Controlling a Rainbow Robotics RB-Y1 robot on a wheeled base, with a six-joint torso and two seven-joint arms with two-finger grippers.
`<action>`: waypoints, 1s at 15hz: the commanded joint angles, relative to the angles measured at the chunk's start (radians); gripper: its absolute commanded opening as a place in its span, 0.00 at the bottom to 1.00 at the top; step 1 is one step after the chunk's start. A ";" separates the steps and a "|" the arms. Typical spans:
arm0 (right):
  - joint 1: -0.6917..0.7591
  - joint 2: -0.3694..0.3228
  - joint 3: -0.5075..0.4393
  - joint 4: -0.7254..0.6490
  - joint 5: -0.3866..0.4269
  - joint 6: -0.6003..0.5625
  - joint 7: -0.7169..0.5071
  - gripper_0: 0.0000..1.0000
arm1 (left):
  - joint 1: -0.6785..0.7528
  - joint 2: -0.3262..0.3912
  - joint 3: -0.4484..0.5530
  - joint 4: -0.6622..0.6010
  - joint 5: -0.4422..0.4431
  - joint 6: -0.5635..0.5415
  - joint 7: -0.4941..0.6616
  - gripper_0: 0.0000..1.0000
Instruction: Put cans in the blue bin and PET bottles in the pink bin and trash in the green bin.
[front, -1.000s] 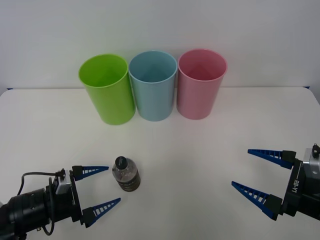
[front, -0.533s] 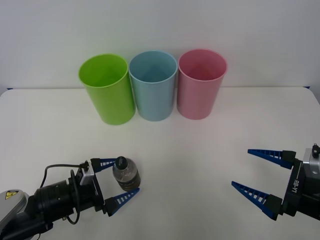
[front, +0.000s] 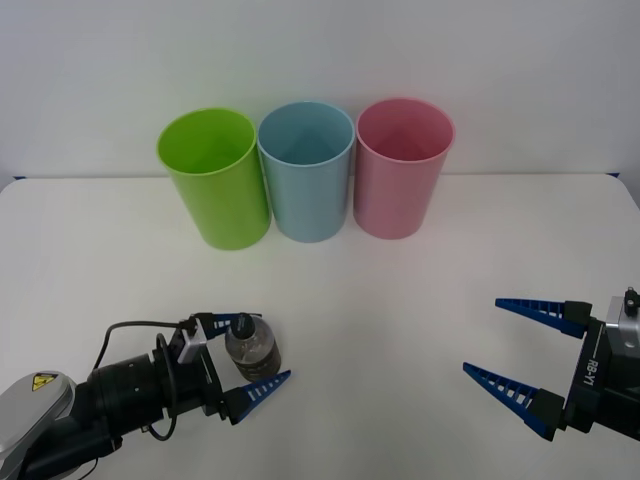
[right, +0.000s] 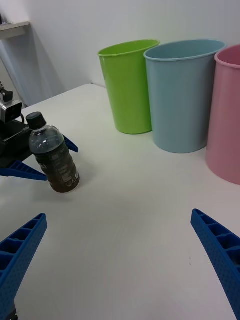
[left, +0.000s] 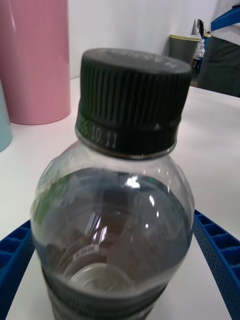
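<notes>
A small PET bottle (front: 253, 350) with a black cap and a dark brown lower half stands on the white table at the front left. My left gripper (front: 270, 347) is open, one blue finger on each side of the bottle (left: 115, 215). My right gripper (front: 481, 335) hangs open and empty over the table at the front right, well away from the bottle (right: 52, 160). At the back stand the green bin (front: 215, 180), the blue bin (front: 307, 175) and the pink bin (front: 402, 170) in a row, left to right, almost touching.
A white wall rises right behind the bins. Bare white table (front: 400, 290) stretches between the bins and both grippers.
My left arm has pushed forward, so its fingers went from short of the bottle to one on each side of it. The bottle, the bins and the right arm have stayed put.
</notes>
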 joint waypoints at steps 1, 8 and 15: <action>0.000 0.000 0.000 0.000 0.000 0.000 0.000 1.00 | -0.012 -0.013 -0.015 -0.001 0.002 0.019 0.008 0.96; 0.000 0.000 0.000 0.000 0.000 0.000 0.000 1.00 | -0.020 -0.014 -0.016 -0.001 -0.005 0.067 0.028 0.26; 0.000 0.000 0.000 0.000 0.000 0.000 0.000 1.00 | -0.017 -0.013 -0.016 -0.017 0.015 0.047 0.034 0.06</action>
